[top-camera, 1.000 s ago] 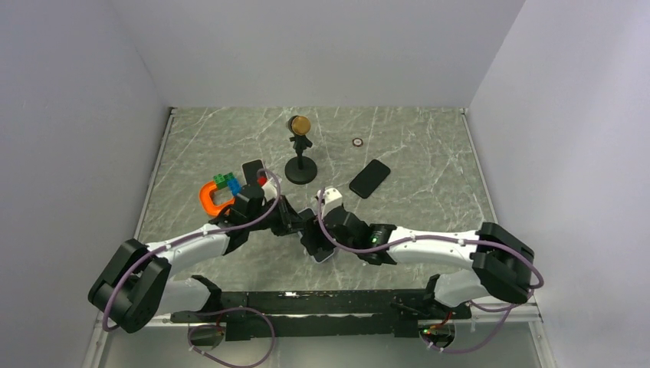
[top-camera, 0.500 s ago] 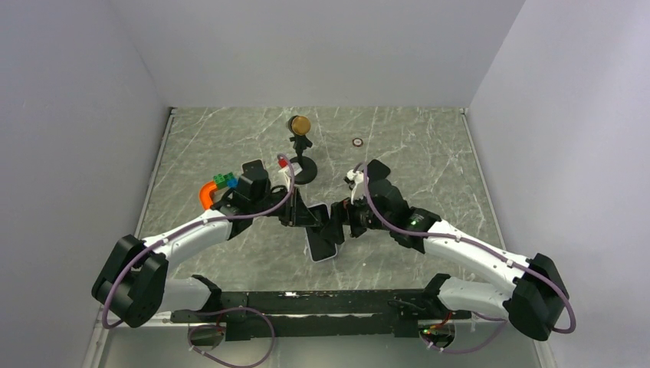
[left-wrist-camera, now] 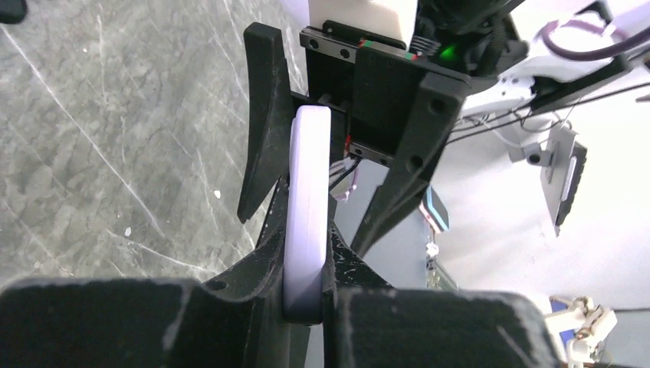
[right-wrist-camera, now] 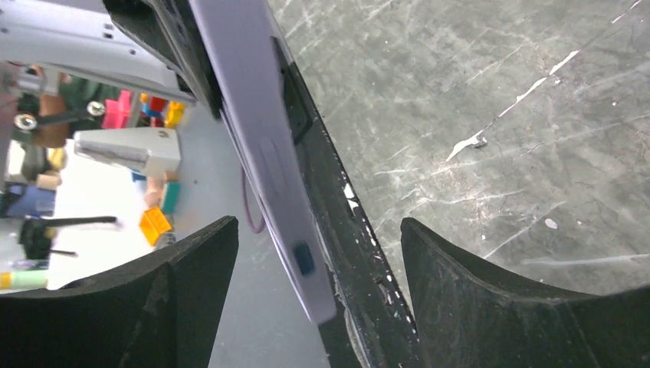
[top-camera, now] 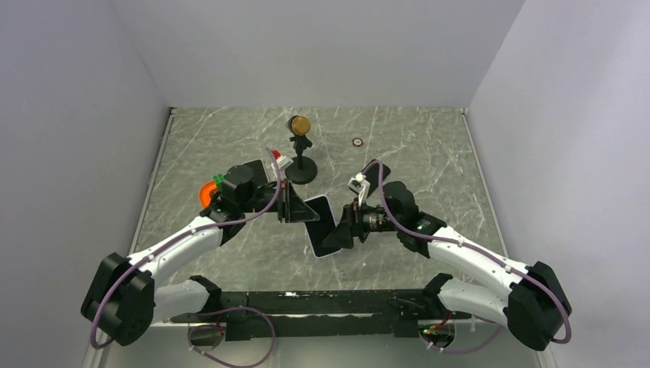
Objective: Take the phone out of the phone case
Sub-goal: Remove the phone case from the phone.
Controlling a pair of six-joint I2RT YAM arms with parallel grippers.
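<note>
Above the grey-green, white-veined marble-look tabletop [top-camera: 429,153] boxed by plain white panels [top-camera: 306,46], the left gripper [left-wrist-camera: 306,299] pinches the pale lilac plastic phone case [left-wrist-camera: 306,192], dark phone [top-camera: 323,224] inside, while the right gripper [right-wrist-camera: 316,230] straddles it, jaws spread wide.

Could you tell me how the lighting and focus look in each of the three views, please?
Top external: even, diffuse light, soft shadows, all sharp. Left wrist: the left end effector blurs at the bottom edge, the phone case is fairly crisp, the right side is washed out. Right wrist: the table is sharp, the bright left side overexposed and soft.
</note>
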